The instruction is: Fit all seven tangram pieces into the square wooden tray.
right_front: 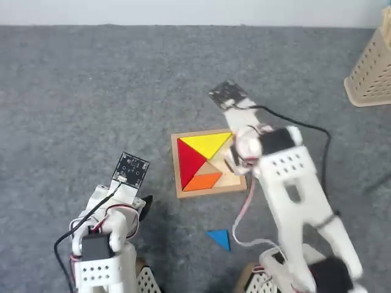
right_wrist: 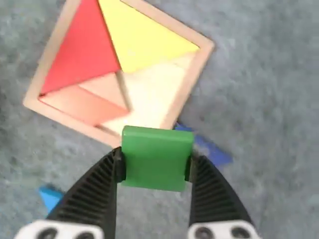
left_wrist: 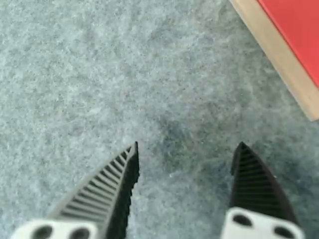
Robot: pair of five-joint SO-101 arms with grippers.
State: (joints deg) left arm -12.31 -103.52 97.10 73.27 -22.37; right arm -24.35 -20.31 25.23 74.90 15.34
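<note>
While I watch, the right pincer (right_wrist: 155, 162) is clenched on the green square (right_wrist: 157, 149), holding it flat and just above the tray's near rim in its wrist view. In the high view that arm sits over the right side of the tray (right_front: 211, 191), mid-counter (right_front: 91, 91).

Tray holds: red triangle (right_front: 190, 162) at left, yellow triangle (right_front: 208, 144) along the far side, orange parallelogram (right_front: 203, 181) along the near side, and a small pale triangle (right_wrist: 105, 87) between them. The rest of the tray floor is bare wood, on the right arm's side.

Loose pieces: blue triangle (right_front: 220, 238) on the counter, near the tray toward the arm bases. A dark blue piece (right_wrist: 212, 149) lies just outside the tray's edge, partly behind the green square.

Left pincer (left_wrist: 188, 149) is released, its fingers spread wide, low over bare counter. A tray corner with the red triangle shows nearby, apart from it.

A beige slotted bin (right_front: 369, 67) stands at the far right.
</note>
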